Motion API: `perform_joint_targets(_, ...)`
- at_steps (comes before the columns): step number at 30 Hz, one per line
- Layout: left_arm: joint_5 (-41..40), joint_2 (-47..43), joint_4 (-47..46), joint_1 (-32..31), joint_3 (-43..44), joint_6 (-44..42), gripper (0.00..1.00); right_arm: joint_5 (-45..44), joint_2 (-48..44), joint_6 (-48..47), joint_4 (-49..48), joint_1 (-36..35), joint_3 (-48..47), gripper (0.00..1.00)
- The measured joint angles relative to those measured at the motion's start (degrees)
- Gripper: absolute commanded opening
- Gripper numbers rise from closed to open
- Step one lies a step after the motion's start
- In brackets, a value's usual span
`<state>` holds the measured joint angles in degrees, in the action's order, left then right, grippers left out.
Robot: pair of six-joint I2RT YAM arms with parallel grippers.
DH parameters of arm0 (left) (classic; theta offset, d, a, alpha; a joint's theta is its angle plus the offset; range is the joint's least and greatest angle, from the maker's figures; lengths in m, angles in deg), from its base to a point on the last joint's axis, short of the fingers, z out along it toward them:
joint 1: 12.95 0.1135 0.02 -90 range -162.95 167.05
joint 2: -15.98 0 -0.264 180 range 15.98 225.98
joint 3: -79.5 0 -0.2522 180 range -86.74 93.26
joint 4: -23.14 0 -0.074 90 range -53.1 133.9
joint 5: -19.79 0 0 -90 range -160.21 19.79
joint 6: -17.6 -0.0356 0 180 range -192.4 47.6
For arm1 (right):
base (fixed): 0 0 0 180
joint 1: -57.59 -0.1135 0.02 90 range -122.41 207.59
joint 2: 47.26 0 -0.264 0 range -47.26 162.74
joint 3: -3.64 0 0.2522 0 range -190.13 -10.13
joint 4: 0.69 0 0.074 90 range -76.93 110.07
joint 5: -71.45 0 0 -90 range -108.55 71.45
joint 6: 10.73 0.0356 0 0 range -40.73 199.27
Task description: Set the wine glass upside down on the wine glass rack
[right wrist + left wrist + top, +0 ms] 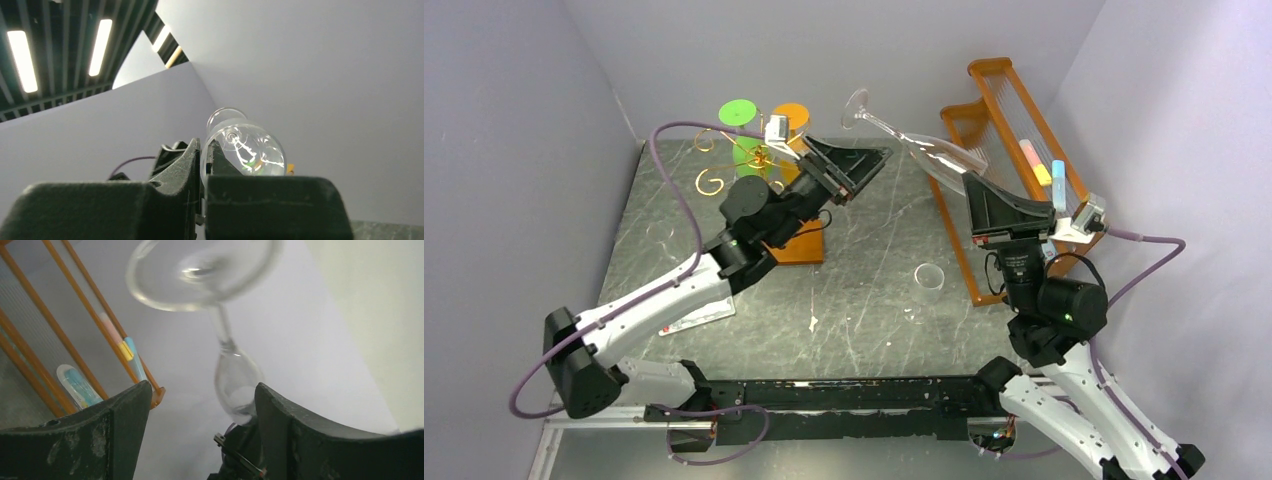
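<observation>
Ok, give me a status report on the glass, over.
Left tool open, empty. Right tool shut on wine glass bowl; glass aloft, tilted, foot toward left tool. Left arm overlaps wine glass rack in top view.

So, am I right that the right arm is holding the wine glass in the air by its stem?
Not quite: the right fingers grip the wine glass by its bowl, not its stem; the right wrist view shows it. It is up in the air.

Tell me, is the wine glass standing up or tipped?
Tipped: the right gripper holds the wine glass by its bowl, slanting in midair.
</observation>
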<state>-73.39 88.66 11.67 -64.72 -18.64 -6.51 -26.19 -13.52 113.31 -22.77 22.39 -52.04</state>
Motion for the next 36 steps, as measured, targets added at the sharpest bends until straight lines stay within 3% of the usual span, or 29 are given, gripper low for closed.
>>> perform_joint_targets(6,-6.62,4.94,-4.48,-4.02,0.50,3.61,0.68,1.92,-1.49,1.97,-1.75,0.00,0.37,0.00)
perform_joint_targets(17,-12.59,5.09,-18.40,-7.67,0.11,-0.04,0.75,2.73,-2.14,3.28,-2.03,0.00,0.96,0.00)
perform_joint_targets(22,-13.75,5.11,-22.47,-7.87,-0.87,-2.32,0.71,3.85,-2.16,3.26,-2.01,0.00,1.03,0.00)
perform_joint_targets(28,-16.61,5.22,-24.72,-8.52,-0.39,-6.05,0.40,6.01,-3.74,3.39,-1.70,0.00,2.51,0.00)
perform_joint_targets(32,-18.69,5.64,-26.62,-8.87,-0.98,-7.82,0.30,6.95,-5.07,3.89,-1.62,0.00,3.28,0.00)
perform_joint_targets(33,-19.08,5.66,-27.06,-8.96,-1.22,-8.15,0.26,7.28,-5.33,4.15,-1.62,0.00,3.52,0.00)
perform_joint_targets(35,-20.13,5.66,-27.96,-9.05,-1.79,-9.01,0.07,7.89,-5.60,4.70,-1.57,0.00,4.00,0.00)
perform_joint_targets(36,-20.65,5.64,-28.52,-9.07,-2.14,-9.49,0.05,8.15,-5.62,4.85,-1.49,0.00,4.11,0.03)
